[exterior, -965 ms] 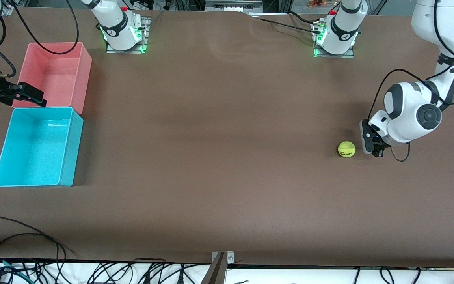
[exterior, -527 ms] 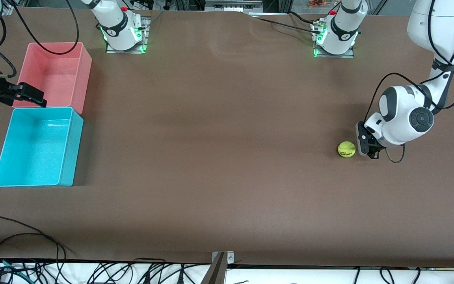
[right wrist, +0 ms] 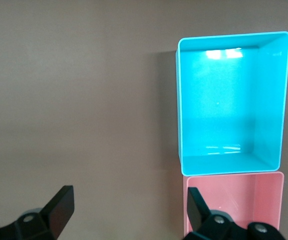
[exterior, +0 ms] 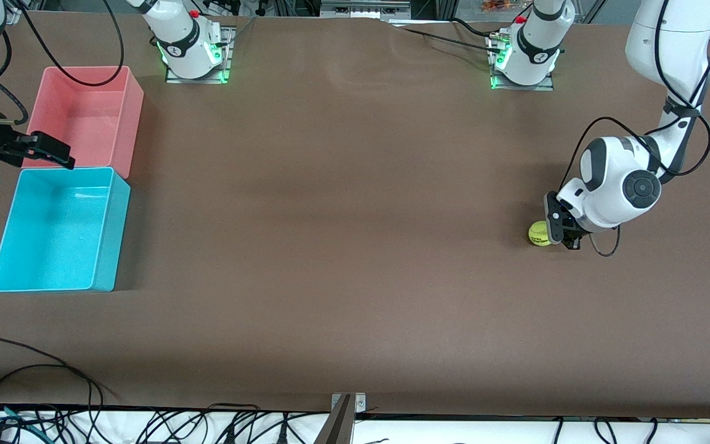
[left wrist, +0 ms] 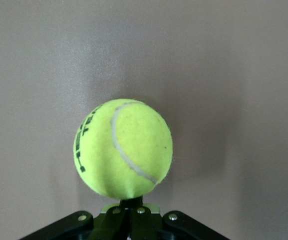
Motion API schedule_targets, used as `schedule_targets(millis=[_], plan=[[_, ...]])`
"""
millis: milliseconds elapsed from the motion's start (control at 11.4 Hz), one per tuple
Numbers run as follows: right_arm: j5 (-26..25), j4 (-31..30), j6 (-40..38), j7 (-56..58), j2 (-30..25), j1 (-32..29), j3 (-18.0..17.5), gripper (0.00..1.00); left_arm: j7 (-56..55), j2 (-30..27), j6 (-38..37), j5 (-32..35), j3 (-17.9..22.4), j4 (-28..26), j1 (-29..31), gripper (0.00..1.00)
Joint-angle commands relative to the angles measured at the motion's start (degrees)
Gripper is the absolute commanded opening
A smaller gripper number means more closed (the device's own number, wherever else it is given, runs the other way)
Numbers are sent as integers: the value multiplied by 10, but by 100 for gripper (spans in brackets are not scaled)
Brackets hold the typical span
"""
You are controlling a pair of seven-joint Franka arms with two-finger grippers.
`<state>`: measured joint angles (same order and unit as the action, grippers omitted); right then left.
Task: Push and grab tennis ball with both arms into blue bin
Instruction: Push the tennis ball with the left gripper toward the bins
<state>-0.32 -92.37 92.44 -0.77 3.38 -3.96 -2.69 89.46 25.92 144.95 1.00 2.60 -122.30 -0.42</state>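
While clenched empty, left jaws touch tennis ball [exterior: 538,234], right jaws spread, well apart.

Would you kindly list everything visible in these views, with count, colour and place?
tennis ball: one, yellow-green, on the table toward the left arm's end, against the left gripper's closed tips.
blue bin: one, cyan, at the right arm's end, nearer the front camera than the pink bin.
pink bin: one, pink, beside the blue bin.
table: one, brown.
cables: several, black, along the table's near edge.
left gripper: black, shut, low at the ball.
right gripper: black, open, over the bins' shared edge, waiting.
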Motion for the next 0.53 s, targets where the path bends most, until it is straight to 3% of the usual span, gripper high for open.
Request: schedule_targets(millis=[0, 439], plan=[[-3, -3, 0, 9, -3, 0, 0, 100, 2, 7, 13, -14, 4, 7, -3, 0], [-3, -2, 1, 9, -3, 1, 0, 100, -56, 15, 29, -12, 3, 9, -17, 0]])
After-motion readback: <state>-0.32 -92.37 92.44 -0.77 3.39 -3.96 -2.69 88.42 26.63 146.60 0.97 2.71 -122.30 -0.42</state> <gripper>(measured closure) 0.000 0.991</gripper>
